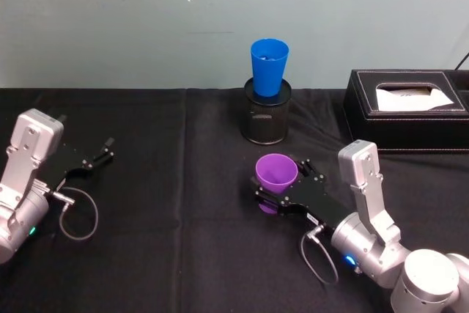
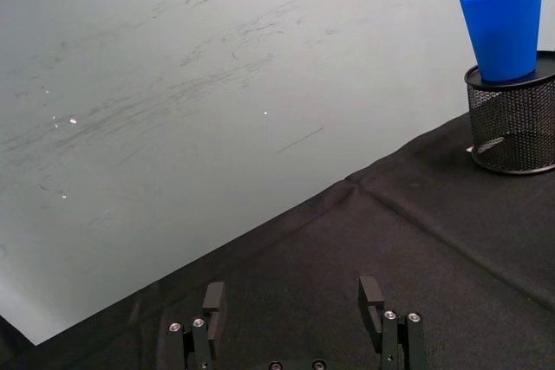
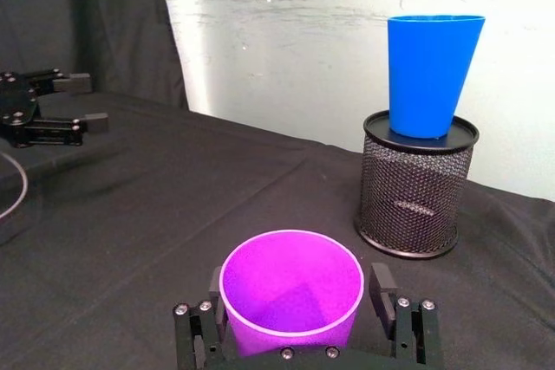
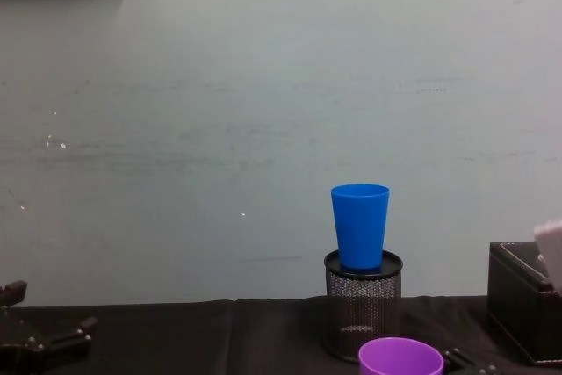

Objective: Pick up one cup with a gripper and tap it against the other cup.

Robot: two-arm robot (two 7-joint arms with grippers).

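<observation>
We are finding the left gripper [image 1: 99,153] parked at the far left of the black tablecloth [image 1: 183,254], its jaws standing wide and holding nothing, well apart from both cups. Moving right, we are locating the blue cup [image 1: 269,66] upright on top of the black mesh pen holder [image 1: 265,121], at the far centre of the table near the wall. Nearer than the holder and slightly right of it, the purple cup [image 1: 275,172] is standing mouth up between the fingers of the right gripper [image 1: 282,185], which is reaching in from the near right. In the right wrist view the jaws are bracketing the cup with a sliver of gap at one finger [image 3: 381,288], so we are judging the grasp as not yet closed. We cannot tell whether the cup is resting on the cloth. For this step, we are recommending a square closure on the cup wall below the rim, with light force, as the thin plastic probably flexes. The lift then needs to bring the purple wall level with the blue wall, above the holder's rim. Because the blue cup is perched on a raised stand, we are advising a slow approach and a light tap, since a hard one could topple it. At the far right, the black tissue box [image 1: 407,119] is standing clear of the path.
</observation>
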